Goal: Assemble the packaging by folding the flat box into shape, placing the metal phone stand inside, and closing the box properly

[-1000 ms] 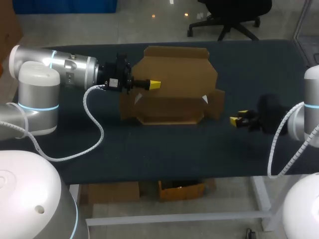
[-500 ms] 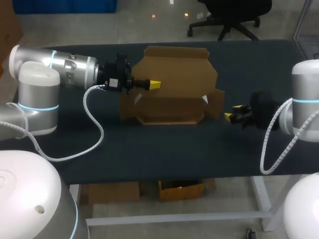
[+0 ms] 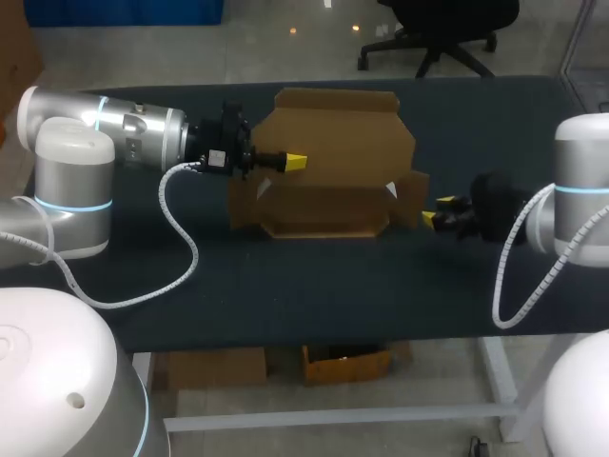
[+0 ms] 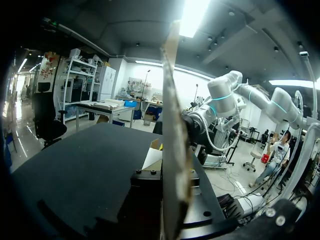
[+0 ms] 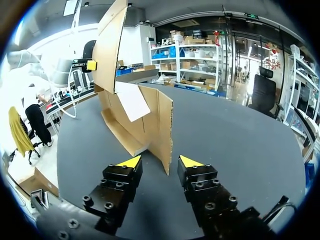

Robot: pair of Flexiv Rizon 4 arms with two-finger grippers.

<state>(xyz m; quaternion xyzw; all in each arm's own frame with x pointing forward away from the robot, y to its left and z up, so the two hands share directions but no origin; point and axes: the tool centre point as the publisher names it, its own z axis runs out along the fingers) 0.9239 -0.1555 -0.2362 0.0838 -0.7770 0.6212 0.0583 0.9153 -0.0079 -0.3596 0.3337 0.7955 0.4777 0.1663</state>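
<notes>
**Box half-raised: one arm braces, the other lines up on a flap**

The dark tabletop (image 3: 314, 276) carries the cardboard box (image 3: 328, 190) at its middle, partly folded, with its walls standing and its top open. The metal phone stand appears in none of the views, so the work is judged to be at the shaping step.

The left arm (image 3: 124, 133) comes in level from the side. Its left gripper (image 3: 293, 162) is closed on the raised panel (image 4: 172, 125), which runs edge-on up between the fingers in the left wrist view. This hold most likely keeps the panel upright and anchors the light box against sliding.

The right arm (image 3: 580, 190) sits low at the opposite end. The right gripper (image 5: 161, 161) is spread apart and holds nothing. The side flap (image 5: 162, 125) stands edge-on just ahead, its lower corner in line with the gap. The gripper seems placed to pinch or push that flap inward.
</notes>
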